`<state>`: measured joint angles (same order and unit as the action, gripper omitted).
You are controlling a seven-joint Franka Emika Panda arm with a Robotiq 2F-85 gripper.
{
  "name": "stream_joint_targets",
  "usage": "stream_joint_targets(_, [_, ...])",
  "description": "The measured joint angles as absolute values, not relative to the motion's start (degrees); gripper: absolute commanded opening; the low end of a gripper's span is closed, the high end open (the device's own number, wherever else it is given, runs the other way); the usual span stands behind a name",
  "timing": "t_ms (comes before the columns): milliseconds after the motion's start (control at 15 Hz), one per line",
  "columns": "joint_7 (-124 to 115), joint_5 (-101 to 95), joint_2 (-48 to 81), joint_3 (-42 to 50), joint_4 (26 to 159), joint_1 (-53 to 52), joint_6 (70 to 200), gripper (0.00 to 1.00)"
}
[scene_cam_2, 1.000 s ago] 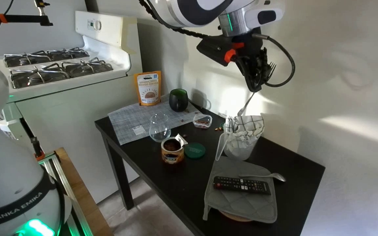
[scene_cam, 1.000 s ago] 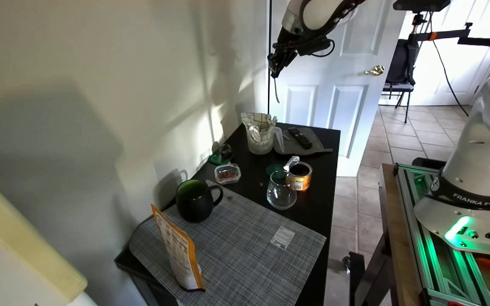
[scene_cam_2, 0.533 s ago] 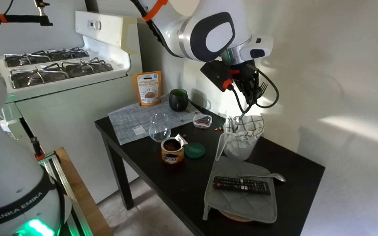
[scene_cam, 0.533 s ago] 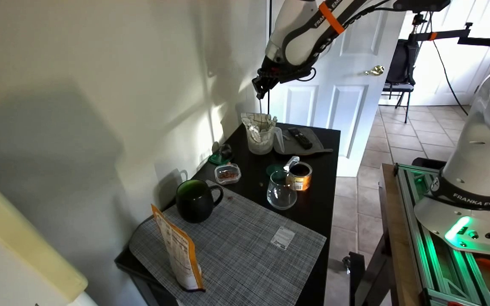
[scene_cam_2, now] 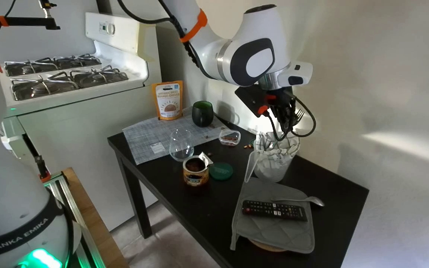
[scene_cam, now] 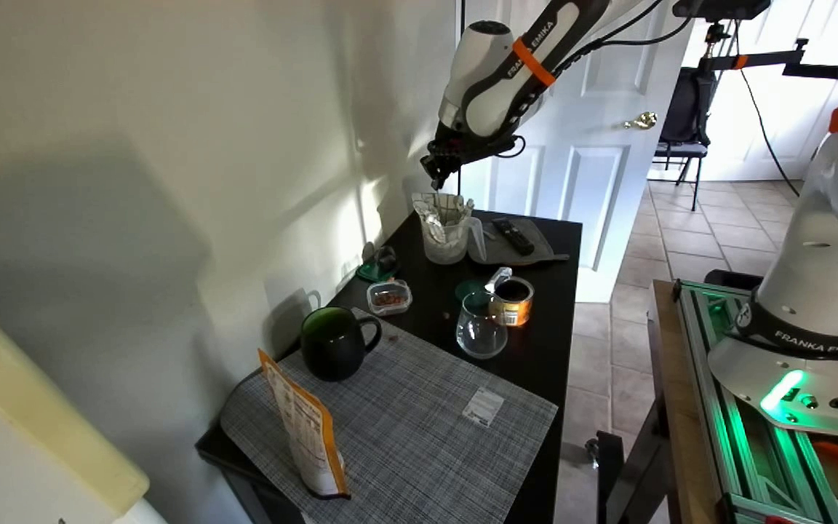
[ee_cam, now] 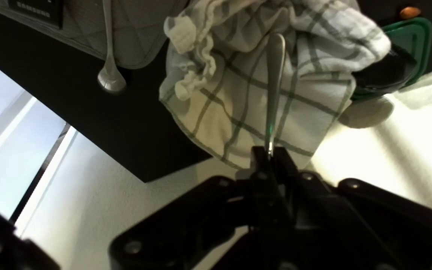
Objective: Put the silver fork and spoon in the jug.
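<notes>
Holds the fork (scene_cam_2: 299,116), handle down, over the jug (scene_cam_2: 271,171)
Pinches it tight in the closed gripper (ee_cam: 270,152); has the spoon (scene_cam_2: 315,201) lying partly on the pot holder (scene_cam_2: 274,235), near the jug

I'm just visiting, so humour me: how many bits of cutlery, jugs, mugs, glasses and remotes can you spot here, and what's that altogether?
Cutlery: 2 (fork, held in the tool; spoon)
Jug: 1
Mug: 1
Glass: 1
Remote: 1
Total: 6
</notes>
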<state>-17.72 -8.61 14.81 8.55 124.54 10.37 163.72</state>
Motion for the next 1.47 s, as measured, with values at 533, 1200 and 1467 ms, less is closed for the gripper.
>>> stream_joint_targets(533, [-19.2,-8.7,21.1,13.0,117.2,5.5,149.2,0.55])
stream_joint_targets(1200, [-16.1,0.9,6.8,16.9,122.2,12.4,141.1,1.0])
stream_joint_targets(1467, [-0.3,14.3,9.8,16.9,118.6,18.2,131.9,0.99])
